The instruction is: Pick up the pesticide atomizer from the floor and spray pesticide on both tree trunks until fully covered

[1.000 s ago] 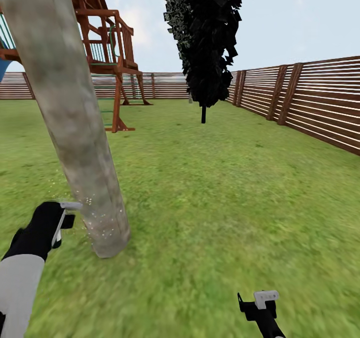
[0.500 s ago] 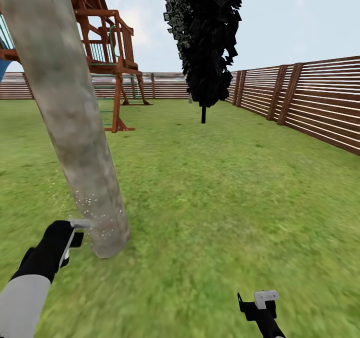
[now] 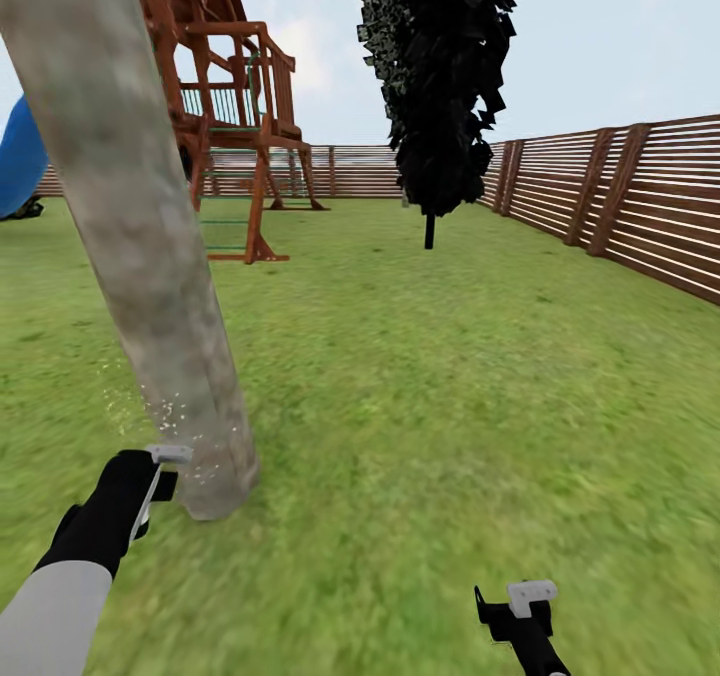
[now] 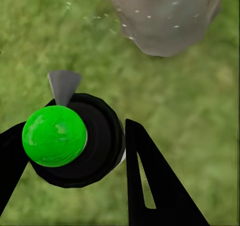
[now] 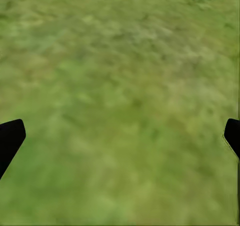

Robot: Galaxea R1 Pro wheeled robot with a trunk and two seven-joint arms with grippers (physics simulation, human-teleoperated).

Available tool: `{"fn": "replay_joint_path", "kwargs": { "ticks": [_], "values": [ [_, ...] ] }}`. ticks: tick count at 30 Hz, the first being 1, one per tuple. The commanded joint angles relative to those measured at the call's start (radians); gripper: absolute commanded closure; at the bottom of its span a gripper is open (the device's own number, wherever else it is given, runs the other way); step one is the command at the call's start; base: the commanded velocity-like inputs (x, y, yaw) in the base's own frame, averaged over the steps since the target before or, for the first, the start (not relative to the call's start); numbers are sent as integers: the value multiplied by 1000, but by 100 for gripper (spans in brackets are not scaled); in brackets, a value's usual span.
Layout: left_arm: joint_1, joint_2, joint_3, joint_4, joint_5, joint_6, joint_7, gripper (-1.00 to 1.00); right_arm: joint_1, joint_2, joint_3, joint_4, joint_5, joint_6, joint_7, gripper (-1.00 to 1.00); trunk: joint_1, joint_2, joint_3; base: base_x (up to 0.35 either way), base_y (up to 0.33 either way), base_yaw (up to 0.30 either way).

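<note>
I count one tree trunk (image 3: 150,256) near me on the left: a thick, branchless column of mottled grey-brown bark, leaning in my head view and narrowing toward a rounded base where it meets the lawn (image 3: 450,386). A faint scatter of tiny white pesticide specks (image 3: 170,416) hangs over its lower bark and the grass just left of it. I have two grippers in view. My left gripper (image 4: 75,151) is closed on the pesticide atomizer (image 4: 75,141), one item: a round black body with a glossy bright-green dome on top and a small grey wedge-shaped nozzle (image 4: 64,85) aimed toward the trunk base (image 4: 165,20). Two flat black fingers (image 4: 150,181) flank the body, one on each side. In the head view this gripper sits low on the left, just beside the trunk base, with a pale bar at its tip. My right gripper (image 5: 120,136) is spread wide and holds nothing; its two black fingertips (image 5: 10,138) sit at opposite edges of the wrist view over blurred grass. In the head view the right gripper (image 3: 520,606) is near me, well apart from the trunk. Farther off I see one dark, narrow, cypress-like tree (image 3: 440,86) with ragged black-green foliage, one reddish-brown wooden play tower (image 3: 235,116) with green rungs, one blue rounded shape (image 3: 20,166) at far left, and a horizontal-slat fence (image 3: 620,196) along the right and far sides.
</note>
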Motion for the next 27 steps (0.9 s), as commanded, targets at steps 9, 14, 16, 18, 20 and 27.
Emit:
{"fn": "replay_joint_path", "kwargs": {
  "ticks": [9, 14, 16, 18, 20, 27],
  "values": [
    [7, 0, 2, 39, -5, -126, 12, 100, -1, 0, 0, 0, 10, -1, -8, -100, 0, 0, -1, 157, -245, 4],
    [37, 2, 9, 40, -5, -129, 12, 100, -1, 2, 0, 0, 10, 0, -9, -100, 0, 0, -1, 31, -272, 33],
    [54, 2, 84, 40, -6, -131, 12, 100, -1, 2, 0, 0, 10, 0, -9, -100, 0, 0, -1, 1, -277, 241],
    [67, 2, 113, 40, -8, -133, 12, 100, -1, 1, 0, 1, 10, 0, -9, -100, 0, 0, -1, 26, -277, 269],
    [76, 2, 124, 41, -11, -134, 12, 100, -1, 2, 0, 0, 10, 0, -9, -100, 0, 0, -1, 90, -274, 275],
    [80, -47, 120, 75, -3, -138, 105, 100, -1, 1, 0, 0, 10, 0, -9, -100, 0, 0, -1, 190, -231, 71]
  ]
}}
